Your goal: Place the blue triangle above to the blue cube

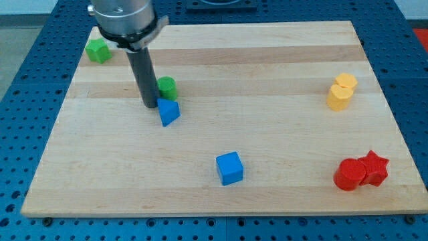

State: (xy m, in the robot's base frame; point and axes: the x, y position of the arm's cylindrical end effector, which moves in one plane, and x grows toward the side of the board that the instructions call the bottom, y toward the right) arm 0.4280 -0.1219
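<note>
The blue triangle (168, 112) lies on the wooden board left of centre. The blue cube (229, 168) lies lower and to the right of it, near the view's bottom middle. My tip (150, 105) rests on the board just to the left of the blue triangle's upper corner, touching or nearly touching it. The rod rises from there toward the arm at the view's top.
A green cylinder (167, 87) sits right above the blue triangle, beside the rod. A green star-like block (98, 50) is at the top left. Two yellow blocks (342, 92) sit at the right. A red cylinder (350, 175) and red star (374, 168) sit at the bottom right.
</note>
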